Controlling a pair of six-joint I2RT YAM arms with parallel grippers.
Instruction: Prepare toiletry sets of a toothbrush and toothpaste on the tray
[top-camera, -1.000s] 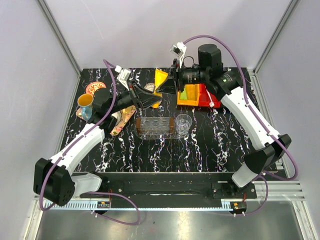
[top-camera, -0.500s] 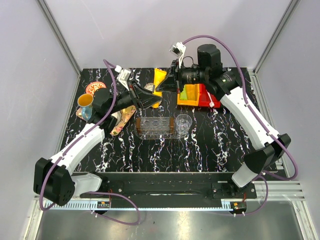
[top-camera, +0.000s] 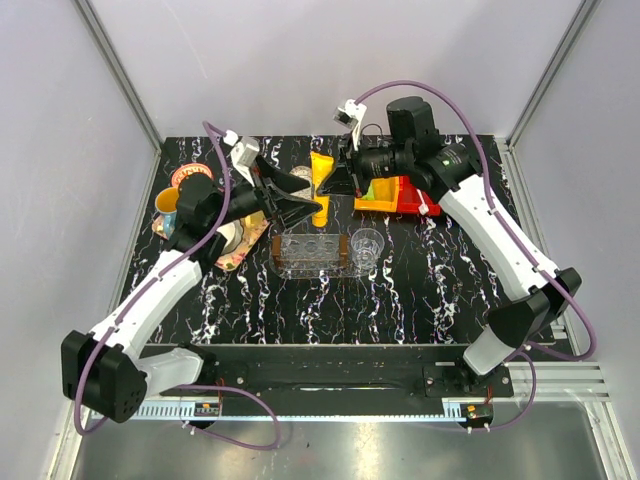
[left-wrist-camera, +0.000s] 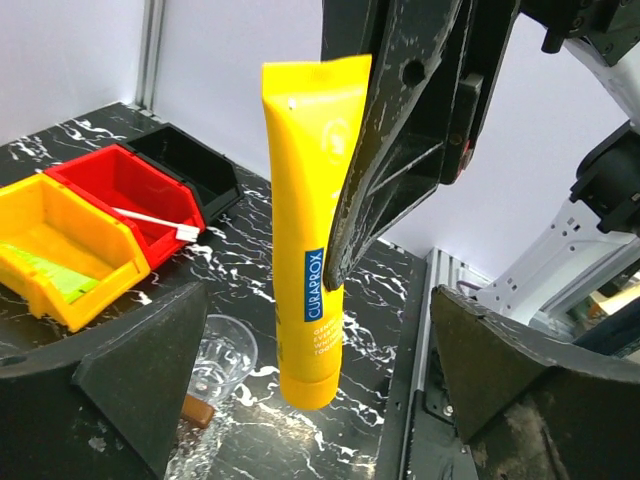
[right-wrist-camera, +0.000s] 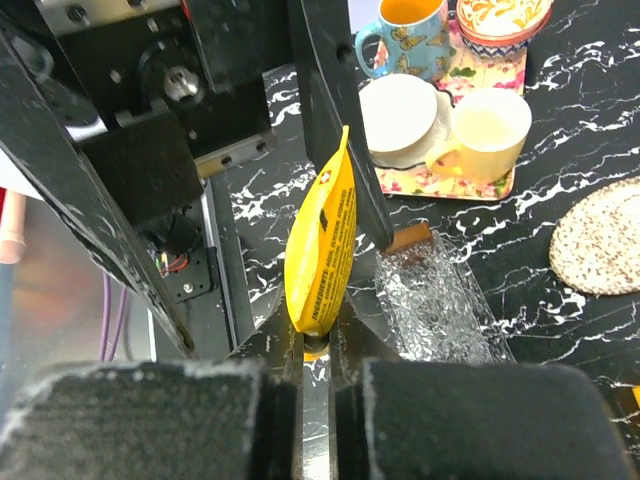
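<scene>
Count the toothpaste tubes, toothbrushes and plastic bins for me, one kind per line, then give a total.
Toothpaste tubes: 2 (yellow toothpaste tube held by the right hand; green toothpaste tube in the yellow bin)
Toothbrushes: 1 (toothbrush in the red bin)
Plastic bins: 3 (yellow, red, and the black bin)
Total: 6

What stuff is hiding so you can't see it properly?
- Right wrist view: the yellow toothpaste, its near end pinched inside the right gripper.
- Top view: the green toothpaste, partly covered by that gripper.
- Left wrist view: the toothbrush, its bristles too small to see.
</scene>
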